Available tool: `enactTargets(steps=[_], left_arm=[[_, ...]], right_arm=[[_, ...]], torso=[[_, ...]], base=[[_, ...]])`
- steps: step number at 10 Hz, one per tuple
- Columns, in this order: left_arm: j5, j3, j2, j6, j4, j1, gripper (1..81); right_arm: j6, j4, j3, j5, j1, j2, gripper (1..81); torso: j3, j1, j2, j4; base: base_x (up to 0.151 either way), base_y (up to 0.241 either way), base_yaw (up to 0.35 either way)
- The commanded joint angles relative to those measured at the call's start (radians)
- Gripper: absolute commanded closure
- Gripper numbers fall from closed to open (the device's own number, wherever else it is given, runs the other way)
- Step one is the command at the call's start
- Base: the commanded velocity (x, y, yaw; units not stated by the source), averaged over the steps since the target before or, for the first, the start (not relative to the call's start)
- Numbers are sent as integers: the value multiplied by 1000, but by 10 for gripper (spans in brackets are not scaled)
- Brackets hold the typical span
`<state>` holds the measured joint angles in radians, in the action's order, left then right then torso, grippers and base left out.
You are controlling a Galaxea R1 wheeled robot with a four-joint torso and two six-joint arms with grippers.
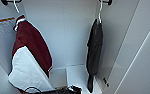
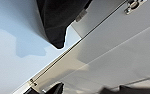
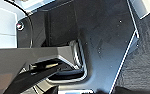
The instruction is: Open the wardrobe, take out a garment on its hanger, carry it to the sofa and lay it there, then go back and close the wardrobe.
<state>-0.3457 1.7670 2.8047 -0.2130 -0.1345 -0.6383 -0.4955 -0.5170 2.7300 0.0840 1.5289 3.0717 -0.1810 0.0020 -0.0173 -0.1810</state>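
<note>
Open wardrobe. Black garment on white hanger, hanging at right; maroon garment at left. Claw opening: cannot tell. Risk: hook catching the rail, or wrong garment taken.

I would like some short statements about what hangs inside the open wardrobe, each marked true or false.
1. The wardrobe is open. True.
2. The black garment lies folded on the wardrobe floor. False: it hangs from a white hanger on the rail.
3. A maroon garment with a white panel hangs to the left of the black one in the head view. True.
4. The two garments touch each other. False: bare white back wall shows between them.
5. The black garment is the wider of the two. False: it is slimmer than the maroon one.
</note>
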Motion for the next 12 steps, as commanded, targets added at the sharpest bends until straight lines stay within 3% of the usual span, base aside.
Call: enactTargets(steps=[1, 12], left_arm=[[-22, -40, 0, -69, 10, 202, 10], [42, 31, 24, -433, 13, 571, 10]], right_arm=[[0, -9, 2, -50, -26, -3, 10], [-3, -8, 3, -50, -23, -5, 10]], torso=[[0, 0, 0, 0], [-1, 1, 1, 0]], base=[[0, 0, 0], [0, 0, 0]])
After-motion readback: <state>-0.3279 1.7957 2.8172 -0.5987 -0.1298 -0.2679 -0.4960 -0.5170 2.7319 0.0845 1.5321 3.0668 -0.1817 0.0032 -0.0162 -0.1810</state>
